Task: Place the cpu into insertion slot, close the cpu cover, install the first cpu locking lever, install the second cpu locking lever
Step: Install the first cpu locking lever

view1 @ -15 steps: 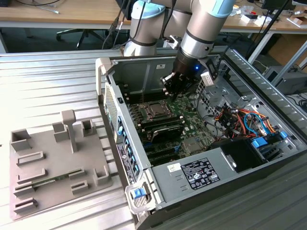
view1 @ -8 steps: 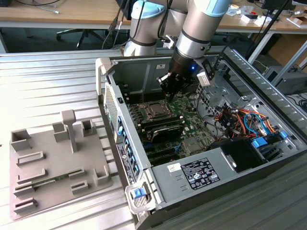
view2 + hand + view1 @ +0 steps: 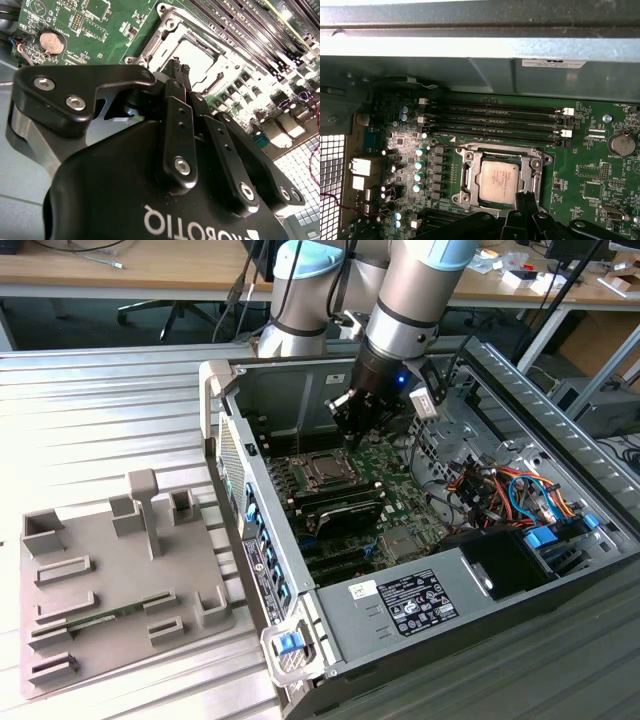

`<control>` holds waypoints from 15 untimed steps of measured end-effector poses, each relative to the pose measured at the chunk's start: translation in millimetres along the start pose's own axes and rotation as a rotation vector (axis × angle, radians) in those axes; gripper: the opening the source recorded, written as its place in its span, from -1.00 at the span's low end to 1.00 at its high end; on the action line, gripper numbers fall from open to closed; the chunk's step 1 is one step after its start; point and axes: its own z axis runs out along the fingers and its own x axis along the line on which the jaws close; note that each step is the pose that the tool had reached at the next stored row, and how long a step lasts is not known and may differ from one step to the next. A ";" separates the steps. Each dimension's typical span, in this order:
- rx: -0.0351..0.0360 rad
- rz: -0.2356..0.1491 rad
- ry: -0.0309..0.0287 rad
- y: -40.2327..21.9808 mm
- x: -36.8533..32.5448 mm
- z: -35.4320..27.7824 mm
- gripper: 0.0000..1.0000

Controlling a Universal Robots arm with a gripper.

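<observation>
**CPU seated in its socket, narrow gripper poised at the socket's edge**

The cpu (image 3: 502, 181), a dull silver square, is seen lying in the socket of a green motherboard (image 3: 585, 175). Faint print is carried on its top but cannot be made out. The cpu cover (image 3: 470, 170), a silvery frame, is laid flat around it, with the chip showing through the window. Whether the locking levers are latched cannot be told.

Black memory slots (image 3: 495, 122) with white latches are set between the socket and the case wall (image 3: 470, 70), where a white label (image 3: 552, 63) is stuck. A coin battery (image 3: 622, 145) is mounted well apart from the socket.

The gripper (image 3: 180, 66) is held over the socket's edge, just beside the chip. Its black fingertips (image 3: 175, 64) are brought close together and nothing is seen gripped between them.

In the exterior view, the open computer case (image 3: 215, 390) is shown lying on its side, with a grey moulded tray (image 3: 100, 570) at the exterior view's left.
</observation>
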 end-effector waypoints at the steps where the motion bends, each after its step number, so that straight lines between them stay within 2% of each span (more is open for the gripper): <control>1: -0.0003 0.000 -0.0002 0.0 0.0 -0.4 -0.79; 15: -0.0009 0.000 -0.0015 0.1 1.6 -2.8 -0.79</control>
